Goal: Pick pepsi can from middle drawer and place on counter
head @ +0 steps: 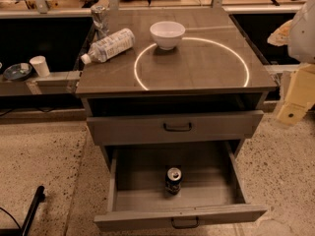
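The pepsi can [173, 180], dark with a silver top, stands upright in the middle drawer [142, 173]. That drawer is pulled wide open, and the can sits near the centre front of its tray. The counter [197, 65] above carries a bright ring. My gripper [294, 104] shows as a pale cream part at the right edge of the view. It is level with the counter's front right corner, well above and to the right of the can, and touches nothing.
A white bowl [167, 34] sits on the ring's far edge. A clear water bottle [108, 45] lies on the counter's left side, with a shiny container [100, 16] behind it. The upper drawer [172, 128] is slightly out. A cup [40, 65] stands on the left shelf.
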Controlling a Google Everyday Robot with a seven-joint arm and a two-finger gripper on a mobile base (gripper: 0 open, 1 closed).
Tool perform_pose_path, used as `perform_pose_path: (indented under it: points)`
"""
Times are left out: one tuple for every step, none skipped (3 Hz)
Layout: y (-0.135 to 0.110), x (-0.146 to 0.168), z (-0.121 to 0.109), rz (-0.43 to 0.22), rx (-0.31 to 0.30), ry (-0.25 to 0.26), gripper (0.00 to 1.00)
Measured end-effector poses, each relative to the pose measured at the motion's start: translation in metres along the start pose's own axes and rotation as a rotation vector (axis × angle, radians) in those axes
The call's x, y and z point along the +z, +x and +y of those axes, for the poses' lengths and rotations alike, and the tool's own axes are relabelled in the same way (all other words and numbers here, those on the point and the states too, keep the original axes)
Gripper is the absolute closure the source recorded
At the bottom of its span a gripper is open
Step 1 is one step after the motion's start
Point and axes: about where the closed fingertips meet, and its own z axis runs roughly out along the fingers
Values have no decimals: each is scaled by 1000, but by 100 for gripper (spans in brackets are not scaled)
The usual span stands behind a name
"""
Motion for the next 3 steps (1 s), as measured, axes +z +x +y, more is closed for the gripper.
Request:
perform_pose_path:
  points:
    - [0,0,0,0,0,0,0]
    - [-11,38,3,-91,1,-65,0]
    - [-48,91,46,-285,-1,-131,0]
